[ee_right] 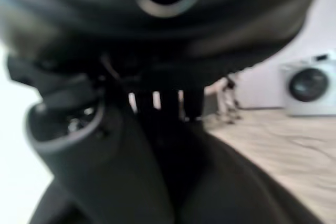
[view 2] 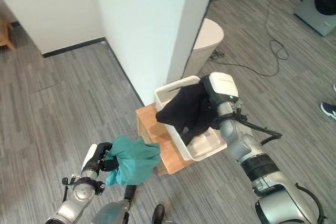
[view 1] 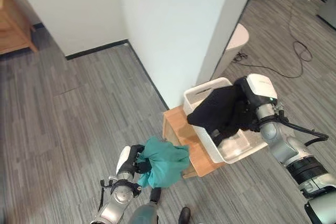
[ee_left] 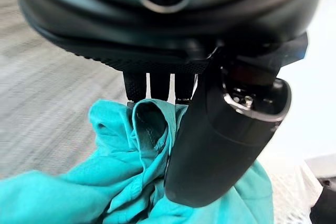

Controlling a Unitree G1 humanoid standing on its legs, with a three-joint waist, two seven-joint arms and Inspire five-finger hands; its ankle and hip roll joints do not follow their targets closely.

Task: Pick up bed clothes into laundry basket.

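A white laundry basket point(view 1: 199, 94) stands on a low wooden stand point(view 1: 185, 129) beside a white wall corner. My right hand point(view 1: 251, 102) is shut on a black garment point(view 1: 220, 109) that hangs over the basket's opening. My left hand point(view 1: 132, 162) is shut on a bunched teal garment point(view 1: 164, 162), held above the floor just left of the stand's front corner. In the left wrist view my thumb point(ee_left: 220, 140) and fingers point(ee_left: 152, 87) pinch the teal garment point(ee_left: 121, 166). The right wrist view has the black garment point(ee_right: 210, 182) close under my right hand point(ee_right: 105, 150).
A white wall corner point(view 1: 173, 30) rises just behind the basket. A white bin point(view 1: 233, 43) stands behind the wall edge. A black cord point(view 1: 294, 51) trails on the floor at the right. A wooden cabinet point(view 1: 13, 24) sits far left. A person's shoe point(view 2: 328, 109) shows at the right edge.
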